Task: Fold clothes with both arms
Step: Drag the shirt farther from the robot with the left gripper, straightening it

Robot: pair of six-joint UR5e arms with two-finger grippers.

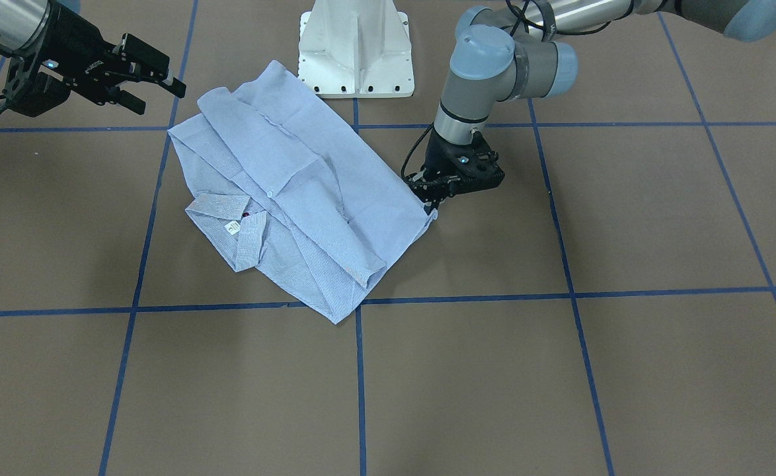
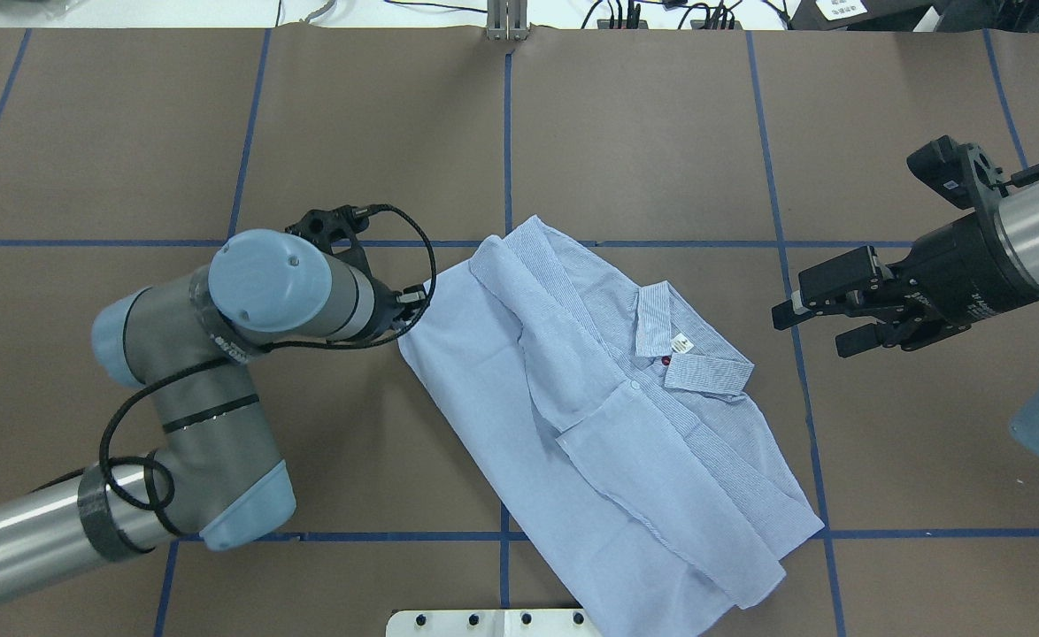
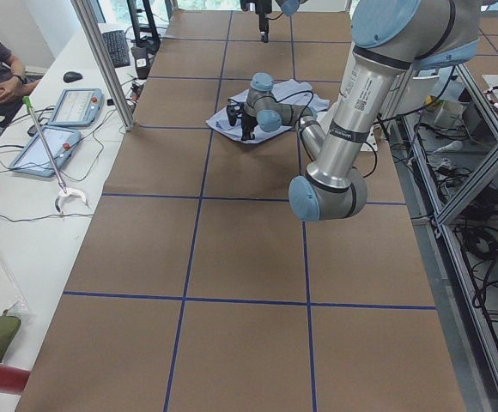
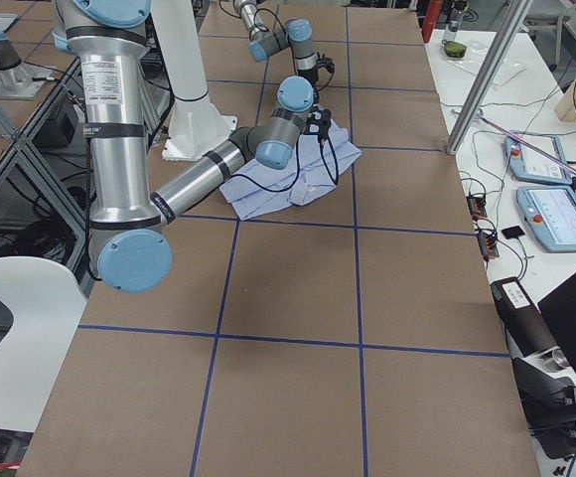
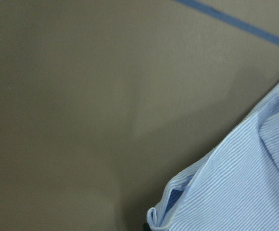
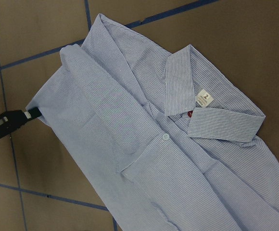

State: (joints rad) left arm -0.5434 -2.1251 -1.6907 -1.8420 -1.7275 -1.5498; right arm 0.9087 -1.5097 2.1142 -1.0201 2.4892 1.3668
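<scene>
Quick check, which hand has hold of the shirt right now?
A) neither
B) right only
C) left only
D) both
C: the left hand is down on the table, closed on a corner of the shirt, while the right hand hangs open, clear of the cloth.

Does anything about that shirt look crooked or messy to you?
Yes. The striped shirt lies diagonally across the blue tape lines, only half folded: a sleeve is flopped over its wrinkled front and the collar is splayed open. The left gripper is at one corner; the right gripper hovers open, clear of it.
</scene>
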